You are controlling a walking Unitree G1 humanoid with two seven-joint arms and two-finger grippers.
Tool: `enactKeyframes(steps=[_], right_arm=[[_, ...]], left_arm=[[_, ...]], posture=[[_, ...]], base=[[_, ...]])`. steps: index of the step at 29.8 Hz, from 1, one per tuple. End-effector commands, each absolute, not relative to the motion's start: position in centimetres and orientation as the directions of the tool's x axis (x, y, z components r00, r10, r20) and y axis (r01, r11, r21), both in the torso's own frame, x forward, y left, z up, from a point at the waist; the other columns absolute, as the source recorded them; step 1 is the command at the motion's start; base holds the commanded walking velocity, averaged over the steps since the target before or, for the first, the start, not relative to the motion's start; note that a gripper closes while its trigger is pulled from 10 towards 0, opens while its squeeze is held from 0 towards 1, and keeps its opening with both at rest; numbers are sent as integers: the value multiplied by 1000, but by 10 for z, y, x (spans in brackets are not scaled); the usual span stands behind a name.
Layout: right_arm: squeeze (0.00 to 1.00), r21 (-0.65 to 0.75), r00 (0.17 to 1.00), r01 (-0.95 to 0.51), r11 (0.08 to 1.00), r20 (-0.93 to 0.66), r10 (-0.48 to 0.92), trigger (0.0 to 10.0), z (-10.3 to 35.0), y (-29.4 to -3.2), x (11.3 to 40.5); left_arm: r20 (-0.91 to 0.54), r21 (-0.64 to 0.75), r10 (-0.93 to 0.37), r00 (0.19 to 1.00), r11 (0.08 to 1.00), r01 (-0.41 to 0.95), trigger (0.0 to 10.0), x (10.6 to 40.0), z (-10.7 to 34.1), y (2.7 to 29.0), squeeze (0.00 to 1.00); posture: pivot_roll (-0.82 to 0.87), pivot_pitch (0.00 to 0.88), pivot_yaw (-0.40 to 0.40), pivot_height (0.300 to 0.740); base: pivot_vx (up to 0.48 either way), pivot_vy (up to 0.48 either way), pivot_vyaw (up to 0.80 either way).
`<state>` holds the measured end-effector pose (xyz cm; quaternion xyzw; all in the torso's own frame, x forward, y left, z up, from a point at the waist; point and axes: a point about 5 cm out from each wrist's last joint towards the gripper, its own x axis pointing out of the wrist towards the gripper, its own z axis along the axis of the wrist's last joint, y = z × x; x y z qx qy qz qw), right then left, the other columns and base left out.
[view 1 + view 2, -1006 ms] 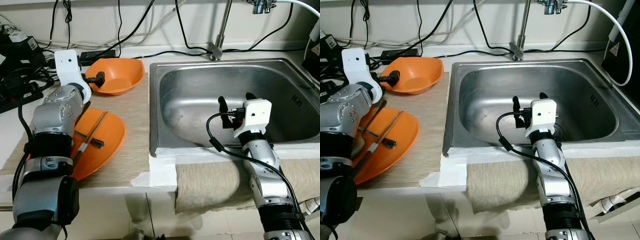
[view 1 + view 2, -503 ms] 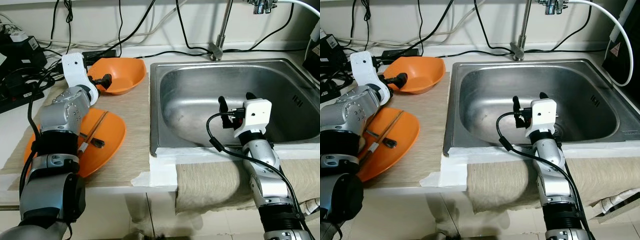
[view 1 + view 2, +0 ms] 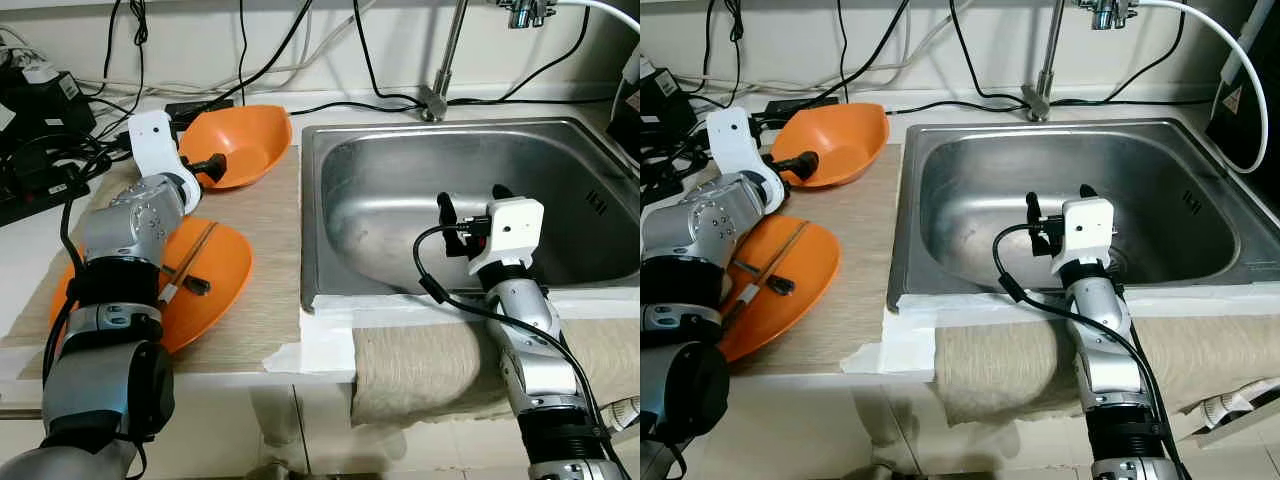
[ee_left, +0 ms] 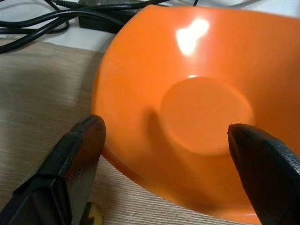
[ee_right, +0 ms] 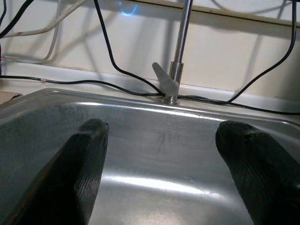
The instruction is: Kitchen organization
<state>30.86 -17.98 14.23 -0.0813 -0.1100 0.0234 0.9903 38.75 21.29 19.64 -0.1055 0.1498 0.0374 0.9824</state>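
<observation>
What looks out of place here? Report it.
The orange bowl sits tilted, one side lifted off the counter, with the left end effector at its rim. A pair of chopsticks lies loose across the orange plate.

A steel sink lies open, its basin bare apart from the right gripper hovering inside with fingers spread. A tap rises behind it. On the wooden counter to the left, an orange bowl and an orange plate crowd the left arm. Black cables clutter the back corner. A bare strip of counter runs between plate and sink.
</observation>
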Motion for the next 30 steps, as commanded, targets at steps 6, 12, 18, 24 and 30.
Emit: enactKeyframes(steps=[6,12,18,24,30], right_arm=[[0,-162,972,-24,986,228,61,10000,149,-181,311],[0,-163,972,-25,986,226,62,10000,148,-181,311],[0,-158,971,-35,987,229,71,10000,150,-179,311],[0,-147,962,-94,985,240,127,10000,161,-173,308],[0,-149,954,-134,980,247,168,10000,169,-172,306]], left_arm=[[-281,-160,80,956,979,-129,10000,387,199,219,0],[-160,-101,111,981,987,-128,10000,389,222,221,0],[-196,-165,96,976,978,-129,10000,389,219,219,0],[-302,-277,75,950,947,-163,10000,387,199,212,0],[-332,-284,77,940,942,-178,10000,385,191,210,0]], posture=[[1,0,64,740],[4,0,62,740],[7,1,61,740],[0,1,63,740],[-6,0,65,740]], base=[[0,0,0],[0,0,0],[0,0,0],[0,0,0],[0,0,0]])
